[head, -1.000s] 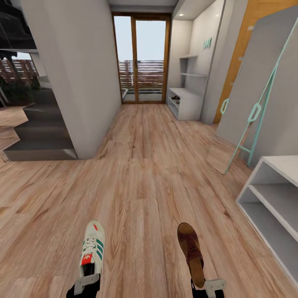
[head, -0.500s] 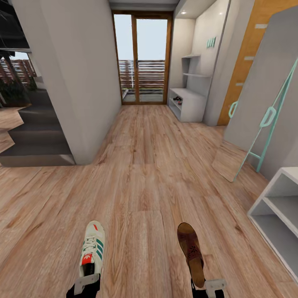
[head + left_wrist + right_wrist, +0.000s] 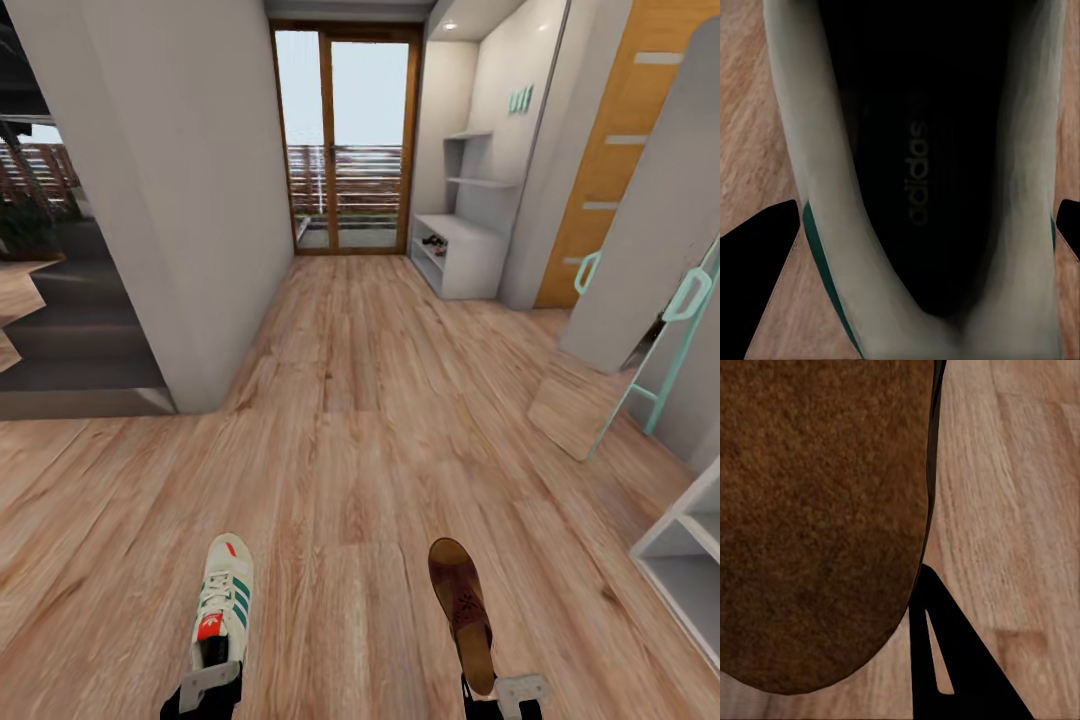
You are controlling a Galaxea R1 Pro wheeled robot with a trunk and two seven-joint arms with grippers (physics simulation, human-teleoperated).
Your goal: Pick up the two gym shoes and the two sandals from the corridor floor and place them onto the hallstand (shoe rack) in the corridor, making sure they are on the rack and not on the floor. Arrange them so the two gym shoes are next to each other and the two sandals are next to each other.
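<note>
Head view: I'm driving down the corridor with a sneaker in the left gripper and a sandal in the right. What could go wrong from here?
1. The sandal seems held only at its heel, sticking far forward; a jolt might tip it out of the right gripper.
2. The sneaker is likewise held at the heel by the left gripper.
3. The hallstand is far ahead; the leaning mirror and white bench crowd the right side.

hallstand (image 3: 468, 255) nearer, white bench (image 3: 690, 555) sliding out right

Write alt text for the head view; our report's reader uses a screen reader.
A robot carries a white gym shoe in its left gripper and a brown sandal in its right gripper down a wood-floored corridor toward a distant pale hallstand beside glass doors.
</note>
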